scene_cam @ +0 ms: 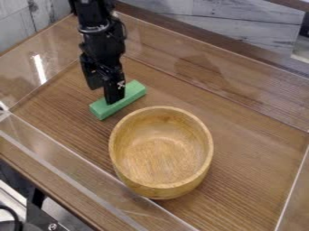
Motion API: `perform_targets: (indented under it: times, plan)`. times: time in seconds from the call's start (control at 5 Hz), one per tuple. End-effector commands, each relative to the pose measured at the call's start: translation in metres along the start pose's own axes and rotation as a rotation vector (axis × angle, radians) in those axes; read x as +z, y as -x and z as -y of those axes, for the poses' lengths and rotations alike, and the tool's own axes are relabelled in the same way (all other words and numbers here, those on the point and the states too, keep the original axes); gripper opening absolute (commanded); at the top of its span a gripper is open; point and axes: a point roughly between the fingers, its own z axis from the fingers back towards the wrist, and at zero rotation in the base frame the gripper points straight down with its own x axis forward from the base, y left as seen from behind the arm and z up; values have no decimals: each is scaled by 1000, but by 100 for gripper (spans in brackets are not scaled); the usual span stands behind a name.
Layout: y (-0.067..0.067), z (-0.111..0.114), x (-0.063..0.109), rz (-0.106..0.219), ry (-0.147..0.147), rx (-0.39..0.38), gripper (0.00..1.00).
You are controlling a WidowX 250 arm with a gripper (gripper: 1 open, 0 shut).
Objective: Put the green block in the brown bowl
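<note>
Green block point(118, 101) lies flat on the worktop point(229, 81), left of centre frame, just up-left of the brown bowl point(162, 151) and not touching it. Hand point(104, 87) points straight down over the block's middle, fingers spread wide, nothing gripped. Whether the fingertips actually straddle the bar I can't tell from this angle. Risks as I see them: grabbing off-centre near one end, so the bar pivots or droops when lifted; a fingertip landing on top and skidding it away; the low carry clipping the bowl's thick rim.
</note>
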Motion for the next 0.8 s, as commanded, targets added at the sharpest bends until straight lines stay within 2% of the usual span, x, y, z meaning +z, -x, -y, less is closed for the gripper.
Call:
perform_targets:
  times: [0.0,0.4,0.6]
  plan:
    - [-5,-6,2,31,-24,0,100]
    - [-8,-5,-13,35,-21,-13,100]
    - [-8,-3,-14,38,-19,-14,0]
